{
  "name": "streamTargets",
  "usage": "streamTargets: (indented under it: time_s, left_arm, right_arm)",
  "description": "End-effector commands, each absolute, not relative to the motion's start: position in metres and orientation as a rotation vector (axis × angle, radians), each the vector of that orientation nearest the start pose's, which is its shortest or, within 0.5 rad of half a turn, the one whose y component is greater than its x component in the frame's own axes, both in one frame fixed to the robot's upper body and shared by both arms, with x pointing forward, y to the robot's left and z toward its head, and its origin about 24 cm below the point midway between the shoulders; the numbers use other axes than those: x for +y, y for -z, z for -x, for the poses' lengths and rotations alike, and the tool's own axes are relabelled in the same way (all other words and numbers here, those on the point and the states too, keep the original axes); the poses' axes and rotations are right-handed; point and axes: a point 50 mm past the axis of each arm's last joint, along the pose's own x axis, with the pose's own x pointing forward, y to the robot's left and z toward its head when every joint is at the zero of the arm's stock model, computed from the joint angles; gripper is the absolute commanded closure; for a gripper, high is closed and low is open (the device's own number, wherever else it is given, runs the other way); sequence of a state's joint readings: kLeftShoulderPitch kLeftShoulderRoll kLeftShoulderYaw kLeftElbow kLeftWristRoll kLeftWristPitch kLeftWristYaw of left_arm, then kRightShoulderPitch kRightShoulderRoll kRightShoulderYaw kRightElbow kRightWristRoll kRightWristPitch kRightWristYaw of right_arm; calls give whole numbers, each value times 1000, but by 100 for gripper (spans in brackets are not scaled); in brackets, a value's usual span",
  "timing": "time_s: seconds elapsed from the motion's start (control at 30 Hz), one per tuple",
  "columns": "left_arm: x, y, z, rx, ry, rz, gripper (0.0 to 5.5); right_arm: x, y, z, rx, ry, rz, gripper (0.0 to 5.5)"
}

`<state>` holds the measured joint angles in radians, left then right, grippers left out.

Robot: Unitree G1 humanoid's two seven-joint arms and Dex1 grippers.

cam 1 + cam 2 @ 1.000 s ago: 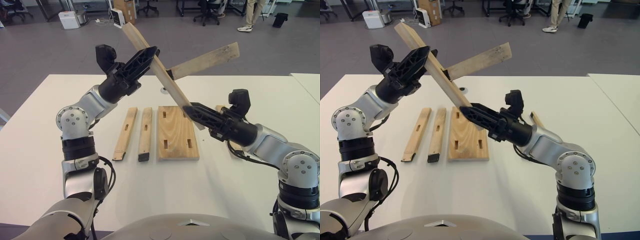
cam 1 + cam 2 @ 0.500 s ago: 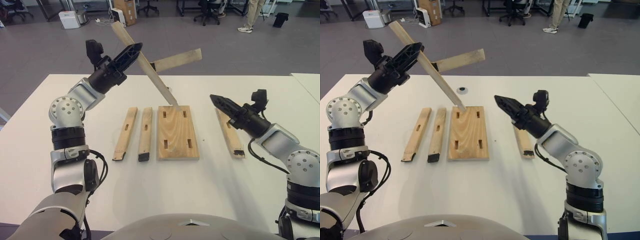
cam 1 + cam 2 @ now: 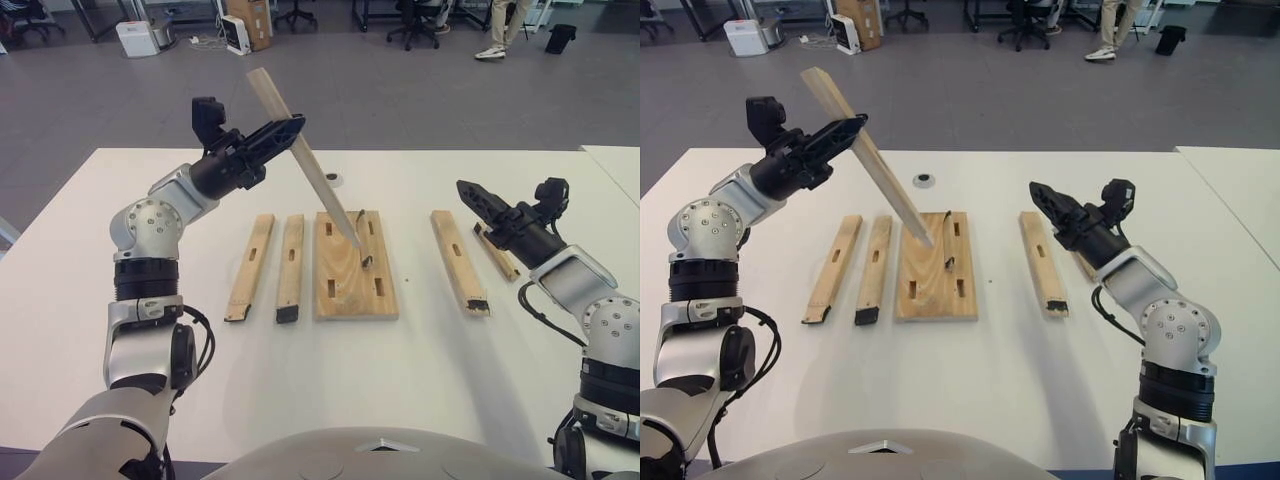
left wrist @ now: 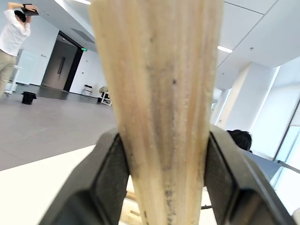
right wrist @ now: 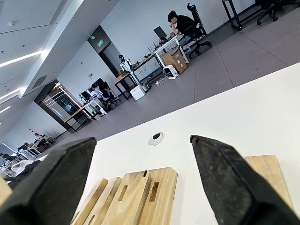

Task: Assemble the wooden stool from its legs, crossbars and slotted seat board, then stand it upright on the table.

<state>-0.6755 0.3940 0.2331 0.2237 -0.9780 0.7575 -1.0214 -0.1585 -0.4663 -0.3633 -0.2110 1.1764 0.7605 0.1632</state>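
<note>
Wooden leg slants in the left pincer in the left eye view. Its lower end is over the slotted seat board, which lies flat on the counter. The right pincer hangs spread near a slotted bar. In the left wrist view, both fingers press the leg's sides. In the right wrist view, the fingertips stand wide apart, with the seat board beyond them.
</note>
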Motion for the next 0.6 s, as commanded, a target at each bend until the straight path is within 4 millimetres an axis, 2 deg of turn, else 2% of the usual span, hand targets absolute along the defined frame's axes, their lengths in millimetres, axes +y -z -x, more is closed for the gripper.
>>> streamTargets:
  time_s: [0.03,0.1,0.17,0.27,0.37,0.6]
  left_arm:
    - [169,-205,-312,-233,1308,804,343]
    - [158,-199,-309,-224,1333,916,343]
    - [146,-190,-307,-165,1373,983,343]
    - [127,-184,-307,-87,1442,1021,343]
    - [118,-187,-306,-70,1493,1016,343]
    - [111,-195,-302,-84,1541,967,343]
  right_arm:
    - [-222,-134,-263,118,-403,-654,175]
    - [-209,-138,-257,106,-494,-700,175]
    - [-191,-154,-248,64,-692,-747,175]
    - [-171,-182,-235,26,-961,-756,175]
    - [-160,-196,-230,39,-1098,-717,175]
    - [-136,-189,-224,173,-1233,-726,175]
